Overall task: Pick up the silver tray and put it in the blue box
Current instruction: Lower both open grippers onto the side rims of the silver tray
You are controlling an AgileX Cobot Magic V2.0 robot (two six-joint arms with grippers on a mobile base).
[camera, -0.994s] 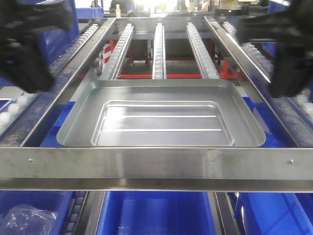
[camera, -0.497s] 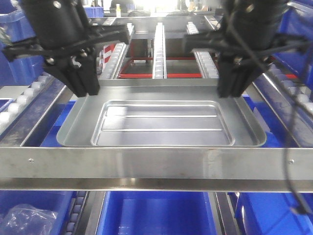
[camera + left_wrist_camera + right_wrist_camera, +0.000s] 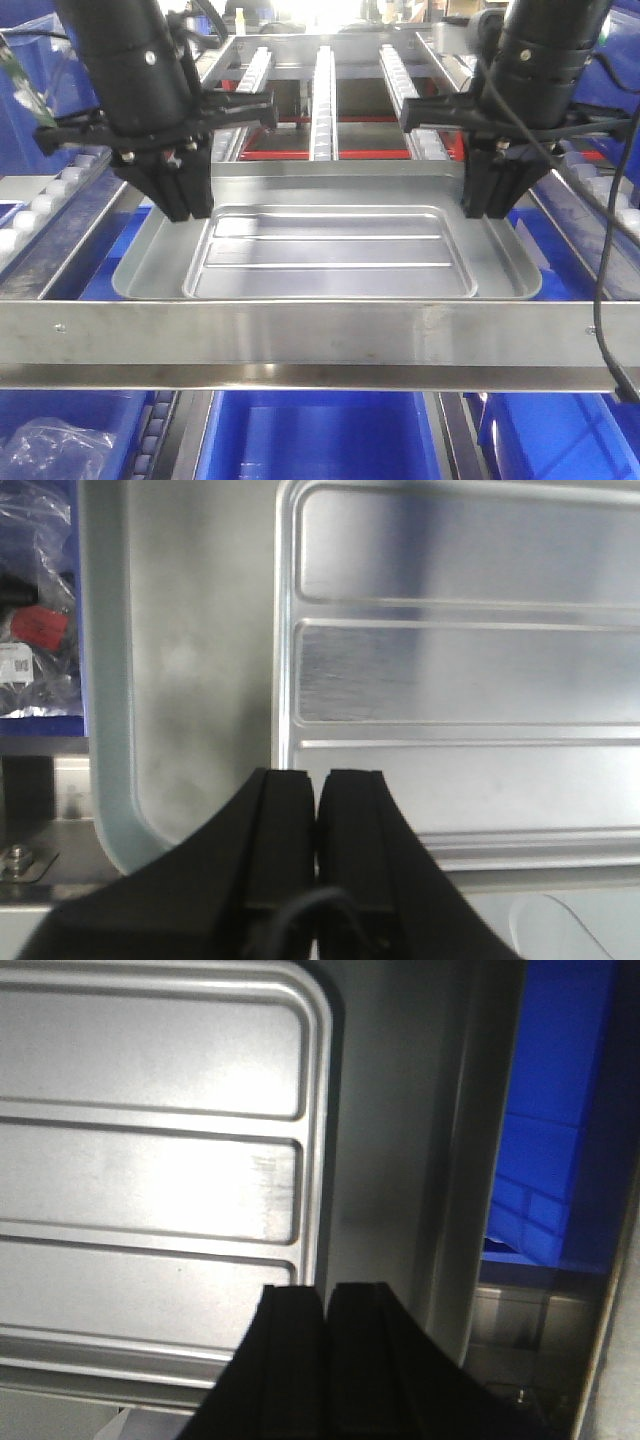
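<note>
The silver tray [image 3: 328, 250] lies on the roller rack just behind the steel front rail. My left gripper [image 3: 185, 208] is shut and empty, its tips pointing down over the tray's left inner floor beside the recessed panel. My right gripper [image 3: 487, 205] is shut and empty over the tray's right inner floor. The left wrist view shows its shut gripper [image 3: 317, 780] at the panel's edge on the tray [image 3: 450, 670]. The right wrist view shows the same for its gripper [image 3: 325, 1295] on the tray [image 3: 150, 1170]. I cannot tell whether the tips touch the tray. The blue box [image 3: 320, 440] sits open below the rail.
The steel front rail [image 3: 320, 345] crosses in front of the tray. Roller tracks [image 3: 325, 100] run away behind it. Blue bins stand on both sides, and one shows below the tray's right rim [image 3: 545, 1110]. A clear plastic bag [image 3: 60, 445] lies in the lower-left bin.
Both arms have come in from the outer sides and lowered, so their shut grippers now stand over the tray's left and right ends. The tray has barely moved.
</note>
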